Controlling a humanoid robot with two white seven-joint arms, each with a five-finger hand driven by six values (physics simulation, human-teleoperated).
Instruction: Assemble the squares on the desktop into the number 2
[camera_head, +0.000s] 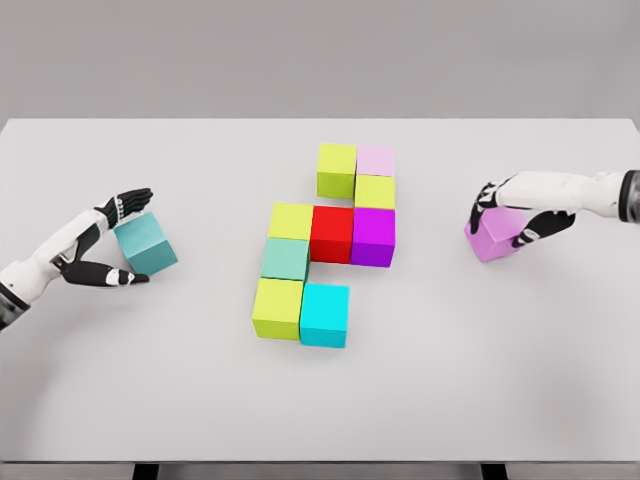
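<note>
Left hand fingers were open around a teal cube; right hand fingers clasped a violet cube; assembled cubes sat between them on the desk.

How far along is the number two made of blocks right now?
Mostly built: nine cubes form the figure mid-table. Hands: the left hand is open around a teal cube, the right hand grips a purple cube. Left: adding both, probably at the row ends.

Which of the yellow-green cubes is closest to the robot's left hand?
The yellow-green cube at the bottom left of the figure, beside the cyan cube. The other three sit higher up, farther from the left hand.
</note>
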